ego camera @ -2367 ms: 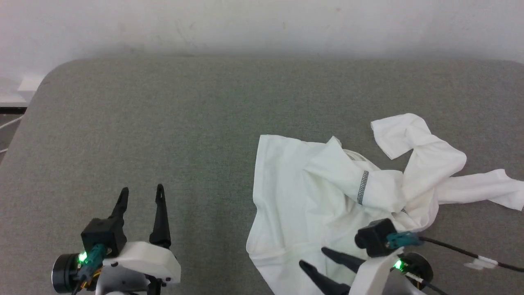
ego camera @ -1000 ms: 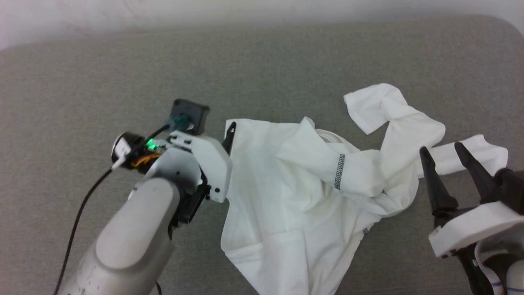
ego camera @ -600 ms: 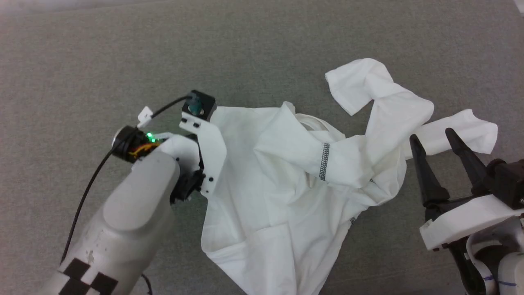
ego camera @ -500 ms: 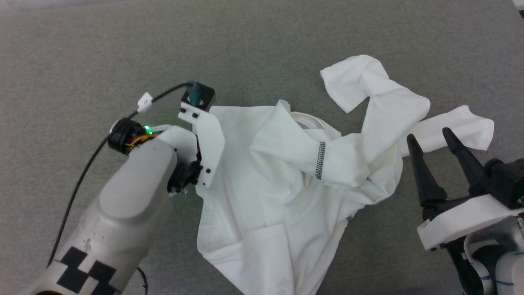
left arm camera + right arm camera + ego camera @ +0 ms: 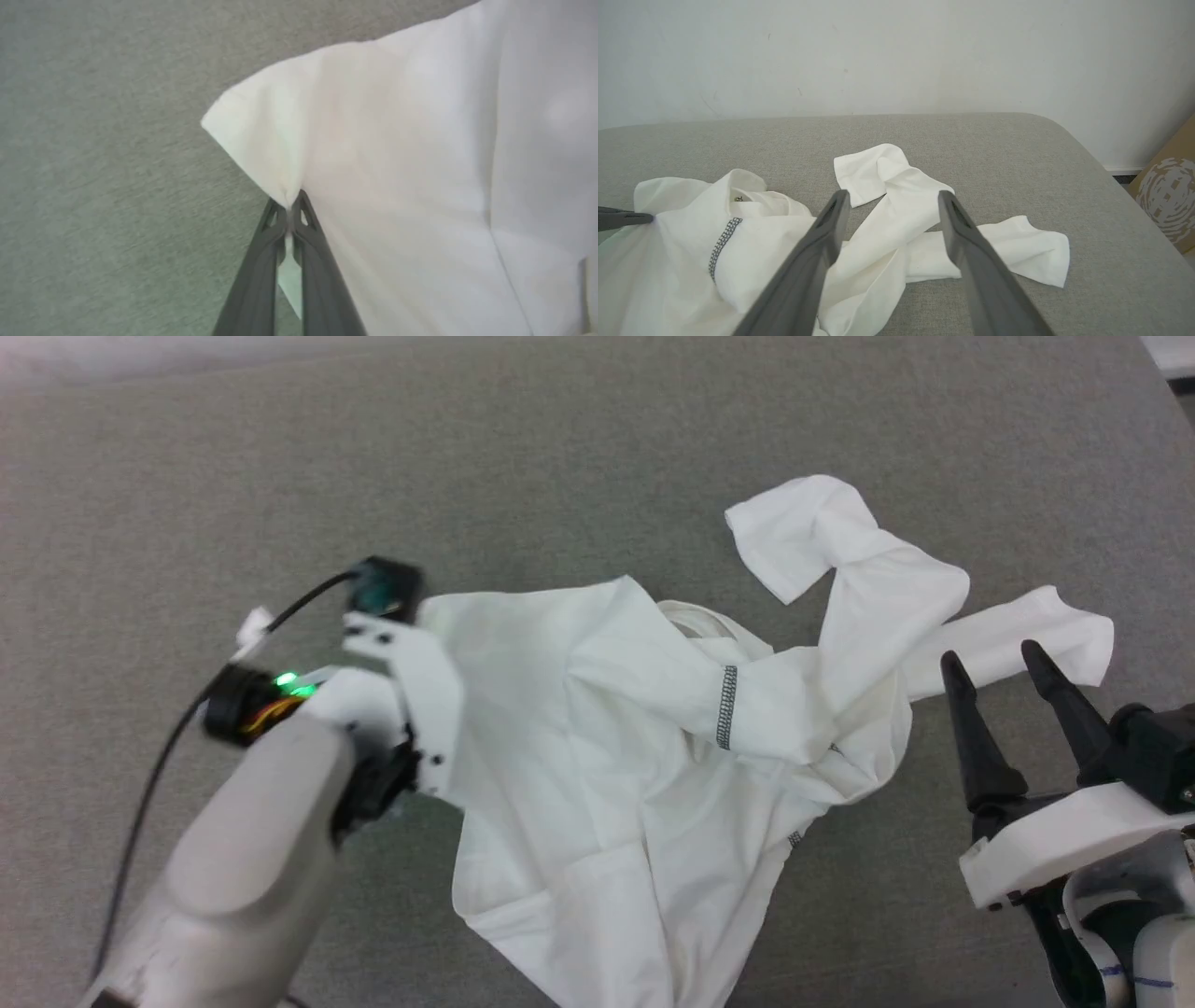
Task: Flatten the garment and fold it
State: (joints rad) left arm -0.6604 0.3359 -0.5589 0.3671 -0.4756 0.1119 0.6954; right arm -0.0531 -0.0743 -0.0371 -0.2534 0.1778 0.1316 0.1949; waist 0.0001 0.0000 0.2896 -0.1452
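Observation:
The garment [image 5: 635,747], a thin white shirt, lies crumpled on the grey table, with dark zigzag stitching [image 5: 725,705] near its middle. Two sleeves [image 5: 840,551] trail to the right. My left gripper [image 5: 289,210] is shut on the cloth just below the shirt's upper left corner [image 5: 224,121], and the fabric fans out from the tips. Its white wrist mount [image 5: 411,691] hides those fingers in the head view. My right gripper [image 5: 991,655] stands open at the lower right, tips near the lower sleeve [image 5: 1017,247] and holding nothing.
The grey padded table [image 5: 280,476] stretches bare to the left and far side. Its rounded right corner [image 5: 1064,135] meets a white wall [image 5: 878,56]. A cardboard box [image 5: 1167,200] stands beyond the right edge.
My left gripper has shut on the shirt's left corner and drawn it leftwards, spreading that side. The right gripper has stayed open and moved to the right.

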